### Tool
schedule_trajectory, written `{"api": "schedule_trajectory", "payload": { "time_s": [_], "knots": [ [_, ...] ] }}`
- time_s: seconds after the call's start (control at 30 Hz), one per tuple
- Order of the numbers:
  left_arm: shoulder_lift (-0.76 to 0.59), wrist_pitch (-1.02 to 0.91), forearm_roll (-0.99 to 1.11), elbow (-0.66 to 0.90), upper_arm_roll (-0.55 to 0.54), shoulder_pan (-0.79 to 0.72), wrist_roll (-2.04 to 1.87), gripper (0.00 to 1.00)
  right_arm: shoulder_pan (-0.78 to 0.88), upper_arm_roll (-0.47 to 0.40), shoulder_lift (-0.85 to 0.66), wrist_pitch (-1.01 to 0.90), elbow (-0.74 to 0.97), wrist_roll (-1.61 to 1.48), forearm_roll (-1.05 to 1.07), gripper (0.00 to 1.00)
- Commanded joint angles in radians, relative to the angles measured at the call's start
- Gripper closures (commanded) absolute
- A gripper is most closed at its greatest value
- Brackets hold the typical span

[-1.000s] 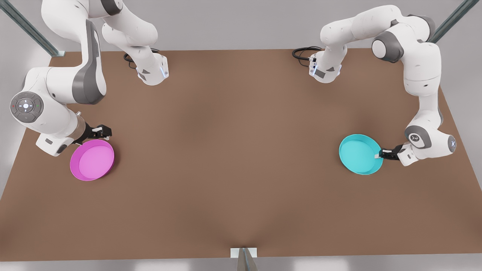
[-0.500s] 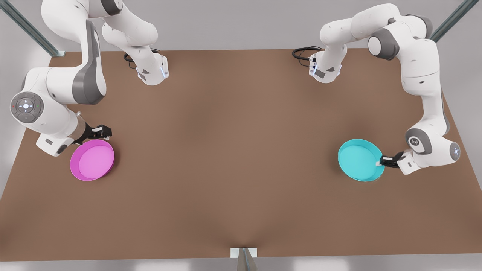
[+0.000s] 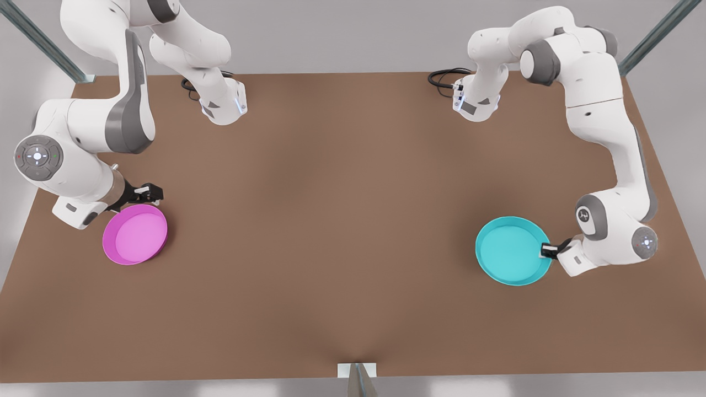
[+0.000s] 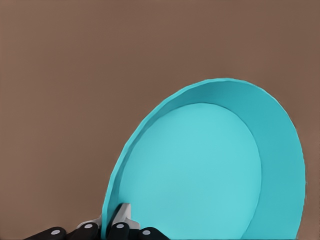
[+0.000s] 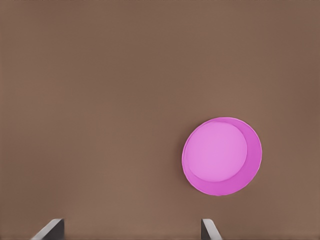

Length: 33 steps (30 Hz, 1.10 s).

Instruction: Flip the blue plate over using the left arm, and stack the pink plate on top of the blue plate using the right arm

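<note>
The left gripper [image 3: 546, 251] has its fingers [image 4: 121, 216] pinched shut on the rim of the blue plate [image 3: 510, 251], one inside the wall and one outside. The plate sits hollow side up and, from the left wrist view, looks tilted with the held edge raised, so the flip seems begun but not done. The whole dish extends away from the fingers toward the surface's [image 3: 342, 220] middle, so rolling the wrist about the held rim should bring its base uppermost.

The right gripper [image 3: 144, 193] waits just beside the pink plate [image 3: 135, 234], above its far rim, fingers [image 5: 50, 229] spread wide and holding nothing. The pink plate lies flat, hollow side up, well apart from the blue plate, across the surface.
</note>
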Motion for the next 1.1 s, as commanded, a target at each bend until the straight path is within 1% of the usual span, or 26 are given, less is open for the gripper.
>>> {"api": "schedule_trajectory", "payload": {
  "time_s": [0.0,0.07,0.13,0.23,0.27,0.3,0.37,0.4,0.43,0.47,0.5,0.6,0.63,0.7,0.77,0.83,0.9,0.93,1.0,1.03,1.07],
  "knots": [
    [0.000,-0.003,-0.010,0.012,0.001,-0.007,-0.007,0.79,0.001,0.000,0.000,0.000,0.000,0.000,0.000,0.00],
    [-0.003,-0.003,0.045,0.020,-0.001,-0.030,-0.068,0.79,0.001,0.000,0.000,0.001,0.000,0.000,0.000,0.00],
    [-0.023,-0.003,0.088,0.020,0.001,-0.083,-0.110,0.79,0.001,0.000,0.000,0.000,0.000,0.000,0.000,0.00],
    [-0.045,-0.001,0.138,0.020,0.002,-0.142,-0.157,0.79,-0.002,-0.018,0.003,0.001,0.000,-0.005,0.003,0.00],
    [-0.052,-0.001,0.140,0.020,0.007,-0.160,-0.171,0.79,0.001,-0.063,0.005,0.000,-0.003,-0.032,0.037,0.00],
    [-0.052,-0.001,0.201,0.058,0.008,-0.191,-0.205,0.79,-0.002,-0.094,0.006,0.001,-0.005,-0.078,0.054,0.00],
    [-0.052,-0.001,0.223,0.063,0.008,-0.224,-0.249,0.79,-0.001,-0.149,0.014,0.001,-0.009,-0.145,0.067,0.00],
    [-0.052,-0.001,0.236,0.064,0.010,-0.244,-0.283,0.79,-0.001,-0.212,0.026,0.003,-0.016,-0.219,0.110,0.00],
    [-0.054,-0.001,0.267,0.064,0.010,-0.260,-0.317,0.79,-0.001,-0.239,0.035,0.006,-0.016,-0.250,0.112,0.00],
    [-0.055,-0.003,0.308,0.089,0.005,-0.267,-0.350,0.79,0.004,-0.311,0.070,0.012,-0.016,-0.313,0.143,0.00],
    [-0.061,-0.003,0.341,0.089,0.005,-0.297,-0.390,0.79,-0.002,-0.348,0.101,0.034,-0.016,-0.359,0.161,0.00],
    [-0.081,-0.017,0.444,0.089,0.010,-0.379,-0.513,0.79,-0.082,-0.347,0.196,0.081,-0.016,-0.390,0.233,0.00],
    [-0.081,-0.020,0.488,0.089,0.010,-0.409,-0.561,0.79,-0.134,-0.345,0.236,0.089,-0.016,-0.391,0.265,0.00],
    [-0.081,-0.028,0.523,0.089,0.022,-0.459,-0.610,0.79,-0.196,-0.345,0.293,0.144,-0.014,-0.425,0.322,0.00],
    [-0.080,-0.029,0.565,0.089,0.082,-0.571,-0.663,0.79,-0.275,-0.344,0.351,0.190,-0.014,-0.552,0.377,0.00],
    [-0.078,-0.028,0.565,0.089,0.153,-0.695,-0.709,0.79,-0.323,-0.344,0.374,0.233,-0.016,-0.598,0.396,0.00],
    [-0.077,-0.028,0.569,0.089,0.188,-0.781,-0.736,0.79,-0.349,-0.344,0.400,0.296,-0.035,-0.597,0.408,0.00],
    [-0.075,-0.026,0.655,0.089,0.189,-0.809,-0.771,0.79,-0.358,-0.342,0.402,0.325,-0.058,-0.597,0.426,0.00],
    [-0.066,-0.018,0.730,0.089,0.186,-0.835,-0.800,0.79,-0.384,-0.342,0.443,0.354,-0.071,-0.606,0.483,0.00],
    [-0.057,-0.011,0.744,0.088,0.186,-0.876,-0.825,0.79,-0.389,-0.341,0.460,0.389,-0.072,-0.607,0.495,0.00],
    [-0.057,-0.011,0.778,0.088,0.186,-0.887,-0.832,0.79,-0.389,-0.341,0.469,0.414,-0.072,-0.606,0.495,0.00]
  ]
}}
